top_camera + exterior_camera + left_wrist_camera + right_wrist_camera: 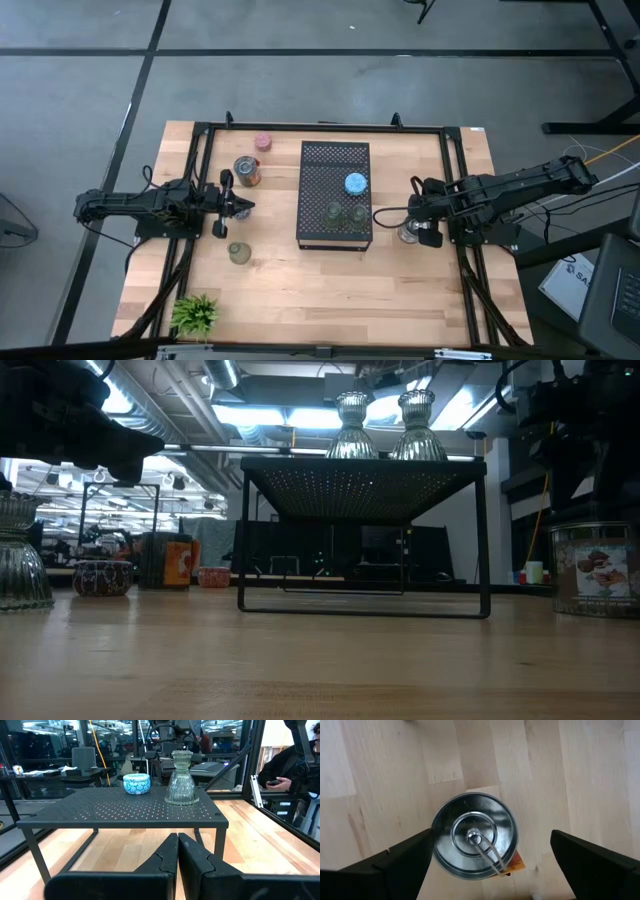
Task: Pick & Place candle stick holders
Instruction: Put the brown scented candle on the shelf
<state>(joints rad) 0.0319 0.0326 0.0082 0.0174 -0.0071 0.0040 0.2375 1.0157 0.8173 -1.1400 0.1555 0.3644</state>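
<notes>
**Right jaws wide over a silvery tin, left jaws shut on nothing**

Your right gripper (490,855) hangs above a round silvery tin (474,836) on the bare wood just beside the black perforated tray (335,165). Its fingers (395,862) stand spread as wide as they go, one on each side of the tin. The near finger sits right at the tin's rim, though you cannot tell whether it touches; the other is clearly apart from it.

Your left gripper (177,852) waits on the tray's other side, jaws pressed together and holding nothing, pointing at the tray.

On the tray you have a blue holder (355,183) and two clear glass holders (345,213). A pink holder (263,142), a patterned tin (246,171) and an olive-green holder (239,252) stand on the table on the left arm's side of the tray.
</notes>
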